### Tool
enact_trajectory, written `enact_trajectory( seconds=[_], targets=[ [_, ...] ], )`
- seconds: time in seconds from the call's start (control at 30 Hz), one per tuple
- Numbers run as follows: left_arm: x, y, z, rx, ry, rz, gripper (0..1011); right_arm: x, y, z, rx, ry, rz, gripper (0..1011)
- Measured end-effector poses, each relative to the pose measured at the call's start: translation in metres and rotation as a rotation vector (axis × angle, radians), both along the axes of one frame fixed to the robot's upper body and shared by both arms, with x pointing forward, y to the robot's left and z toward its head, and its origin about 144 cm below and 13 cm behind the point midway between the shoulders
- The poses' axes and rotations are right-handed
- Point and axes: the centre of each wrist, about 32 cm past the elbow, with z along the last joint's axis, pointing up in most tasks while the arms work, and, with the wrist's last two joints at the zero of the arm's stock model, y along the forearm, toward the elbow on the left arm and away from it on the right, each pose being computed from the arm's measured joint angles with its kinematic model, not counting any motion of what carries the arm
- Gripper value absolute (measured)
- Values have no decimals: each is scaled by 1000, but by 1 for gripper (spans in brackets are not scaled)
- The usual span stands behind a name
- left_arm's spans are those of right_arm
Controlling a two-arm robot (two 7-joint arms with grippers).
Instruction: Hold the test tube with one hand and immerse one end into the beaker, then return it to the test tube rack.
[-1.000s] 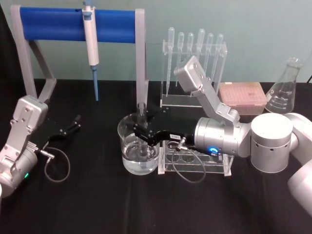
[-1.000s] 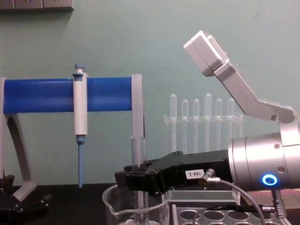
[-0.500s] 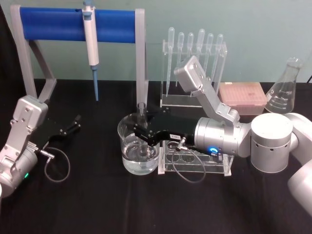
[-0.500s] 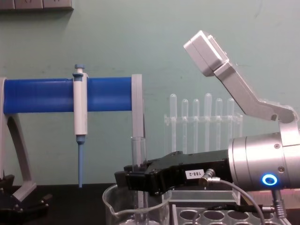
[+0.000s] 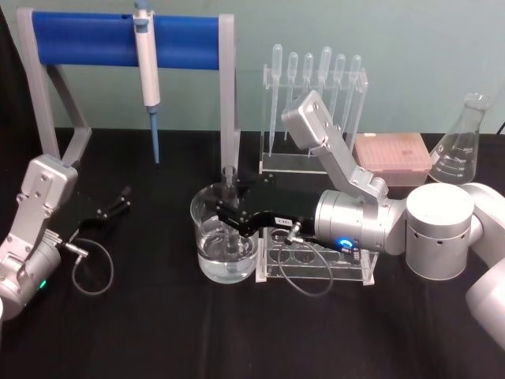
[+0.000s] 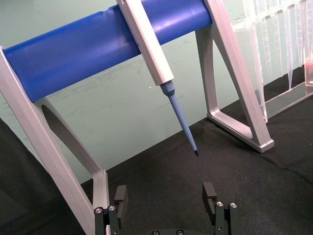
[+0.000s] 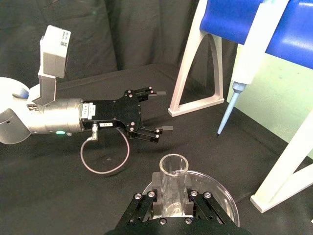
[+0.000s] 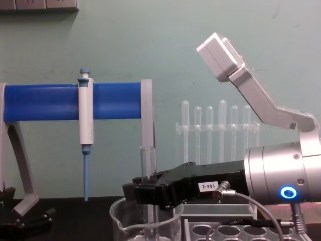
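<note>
My right gripper point(image 5: 230, 218) is shut on the test tube point(image 5: 229, 180), a clear glass tube held upright just below its rim. The tube's lower part stands inside the beaker point(image 5: 207, 249), a wide glass vessel with clear liquid in its bottom. In the chest view the test tube point(image 8: 147, 160) rises above the black right gripper point(image 8: 143, 193) and the beaker's rim point(image 8: 120, 220). The right wrist view looks down on the test tube's open mouth point(image 7: 173, 169) between the gripper's fingers point(image 7: 191, 200). My left gripper point(image 5: 118, 201) rests open at the table's left side, well apart.
A clear rack with round holes point(image 5: 316, 264) stands right beside the beaker, under my right arm. Behind are a blue bar stand point(image 5: 126, 39) holding a pipettor point(image 5: 147, 63), a pipette rack point(image 5: 316, 95), a pink tip box point(image 5: 392, 158) and a conical flask point(image 5: 464, 146).
The right gripper, the test tube and the beaker have stayed where they were. The left gripper looks the same as before.
</note>
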Motion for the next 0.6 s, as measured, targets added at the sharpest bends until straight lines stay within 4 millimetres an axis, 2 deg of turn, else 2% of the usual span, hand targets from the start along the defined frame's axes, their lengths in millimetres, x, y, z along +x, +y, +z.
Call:
enact_trajectory(
  seconds=[0.6],
  targets=[
    [0,0,0,0,0,0,1000,0,0,0,0,0,0,224]
  ],
)
